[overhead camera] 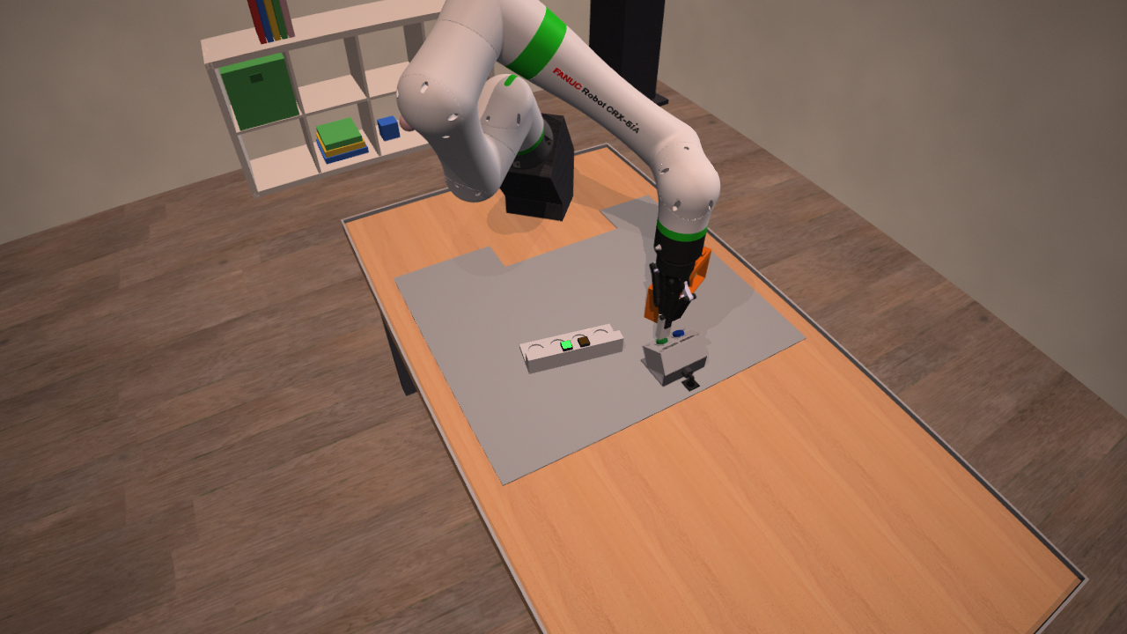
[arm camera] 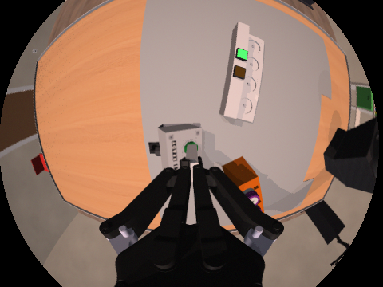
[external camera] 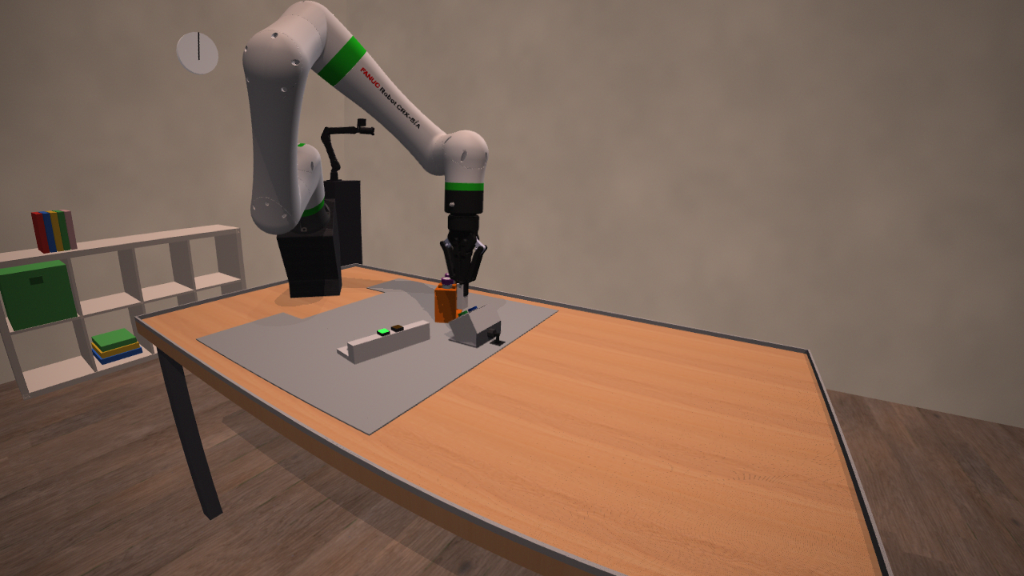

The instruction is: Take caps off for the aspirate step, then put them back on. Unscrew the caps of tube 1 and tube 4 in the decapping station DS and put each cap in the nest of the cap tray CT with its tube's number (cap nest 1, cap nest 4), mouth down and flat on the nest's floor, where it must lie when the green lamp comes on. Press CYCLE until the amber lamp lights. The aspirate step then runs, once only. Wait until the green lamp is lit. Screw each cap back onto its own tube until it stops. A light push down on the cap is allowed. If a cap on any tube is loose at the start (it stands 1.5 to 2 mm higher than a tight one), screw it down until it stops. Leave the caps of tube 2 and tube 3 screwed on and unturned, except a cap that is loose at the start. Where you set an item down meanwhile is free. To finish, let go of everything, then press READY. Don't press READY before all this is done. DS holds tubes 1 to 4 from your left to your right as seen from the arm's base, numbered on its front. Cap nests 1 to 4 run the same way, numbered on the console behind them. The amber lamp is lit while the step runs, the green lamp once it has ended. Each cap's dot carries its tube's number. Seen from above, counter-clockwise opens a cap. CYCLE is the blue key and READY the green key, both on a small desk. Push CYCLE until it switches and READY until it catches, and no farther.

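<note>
My gripper (overhead camera: 668,321) is shut and empty. It points down just above the small grey key desk (overhead camera: 673,358). In the wrist view the fingertips (arm camera: 191,162) stand right at the green READY key (arm camera: 191,143); I cannot tell if they touch it. The blue CYCLE key (overhead camera: 677,333) sits beside the green key (overhead camera: 661,340). The orange decapping station (external camera: 445,301) stands just behind the gripper, with a purple cap (arm camera: 254,198) showing on a tube; the arm hides most of it. The cap tray (overhead camera: 570,347) shows empty nests, a lit green lamp (overhead camera: 565,344) and a dark amber lamp (overhead camera: 584,340).
A grey mat (overhead camera: 551,370) covers the table's far half around the devices. The arm's black base (overhead camera: 535,177) stands at the table's far end. A shelf (overhead camera: 315,102) with boxes stands off the table.
</note>
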Action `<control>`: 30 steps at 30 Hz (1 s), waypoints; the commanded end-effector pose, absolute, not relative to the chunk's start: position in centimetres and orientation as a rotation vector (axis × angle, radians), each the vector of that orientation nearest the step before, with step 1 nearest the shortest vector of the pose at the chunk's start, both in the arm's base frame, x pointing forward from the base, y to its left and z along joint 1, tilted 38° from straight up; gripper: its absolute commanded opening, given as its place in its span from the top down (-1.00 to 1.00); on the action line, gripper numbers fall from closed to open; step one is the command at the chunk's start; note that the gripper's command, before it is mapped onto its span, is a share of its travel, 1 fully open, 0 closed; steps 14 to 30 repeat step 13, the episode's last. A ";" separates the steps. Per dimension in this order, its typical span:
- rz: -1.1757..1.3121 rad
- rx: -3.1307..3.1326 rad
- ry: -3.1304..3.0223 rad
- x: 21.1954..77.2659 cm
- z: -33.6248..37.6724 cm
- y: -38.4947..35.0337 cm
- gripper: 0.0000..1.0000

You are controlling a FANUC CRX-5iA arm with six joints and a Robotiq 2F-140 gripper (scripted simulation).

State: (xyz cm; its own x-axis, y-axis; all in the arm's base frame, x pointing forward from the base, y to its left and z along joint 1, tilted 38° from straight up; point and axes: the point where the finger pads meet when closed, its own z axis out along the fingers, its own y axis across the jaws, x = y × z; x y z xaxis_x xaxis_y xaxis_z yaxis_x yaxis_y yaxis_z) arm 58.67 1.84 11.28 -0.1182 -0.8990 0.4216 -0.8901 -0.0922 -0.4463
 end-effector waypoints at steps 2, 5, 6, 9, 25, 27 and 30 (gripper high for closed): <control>-1.015 -2.077 2.107 58.8 11.1 1.8 1.00; -1.015 -2.077 2.107 58.8 11.0 1.7 1.00; -1.015 -2.077 2.107 58.9 10.9 1.7 1.00; -1.015 -2.077 2.107 59.0 10.8 1.6 1.00; -1.015 -2.077 2.107 59.1 10.6 1.5 1.00; -1.015 -2.077 2.107 59.1 10.6 1.5 1.00; -1.015 -2.077 2.107 59.1 10.6 1.5 1.00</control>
